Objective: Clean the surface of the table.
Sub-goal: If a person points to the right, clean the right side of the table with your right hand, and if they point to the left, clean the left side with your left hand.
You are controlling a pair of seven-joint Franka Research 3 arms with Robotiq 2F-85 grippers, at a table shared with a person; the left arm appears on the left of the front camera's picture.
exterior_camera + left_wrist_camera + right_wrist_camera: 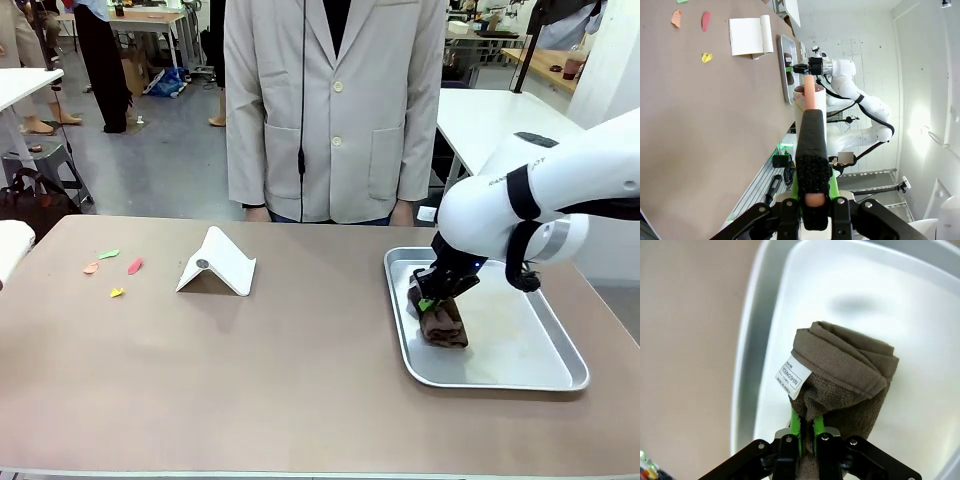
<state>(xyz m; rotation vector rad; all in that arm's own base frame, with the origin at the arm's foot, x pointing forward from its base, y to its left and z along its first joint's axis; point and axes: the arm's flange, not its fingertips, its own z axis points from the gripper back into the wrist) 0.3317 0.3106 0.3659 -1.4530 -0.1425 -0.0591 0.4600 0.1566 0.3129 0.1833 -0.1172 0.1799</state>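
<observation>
Reaching in from the right, the robot's right arm has its right end effector (pixel 433 299) down inside a silver tray (pixel 560 362) that sits on the right part of the desk (pixel 300 380). Its jaws are clamped on one end of a folded brown towel (pixel 447 328), which lies in the left half of the tray. In the right wrist view the green pads (pixel 796 424) pinch the towel (pixel 850 375) from both sides. A white label (pixel 790 376) with small print stands out from the fold just above them, and the tray's pale rim (pixel 747 340) runs beside the taupe desk top (pixel 685 340). The desk spans the whole front view, from the near edge to the person in a beige jacket (pixel 335 110) standing at its far side. On its left part lie four small coloured scraps (pixel 117 292), orange, green, red and yellow, close together. Right of them, near the middle, a white folded card (pixel 215 265) stands like a tent. In the left wrist view the left end effector (pixel 811 120) has its jaws closed on a long black object with an orange tip, off the near side of the desk (pixel 705 125) and pointing along it toward the tray (pixel 785 80) and the right arm.
</observation>
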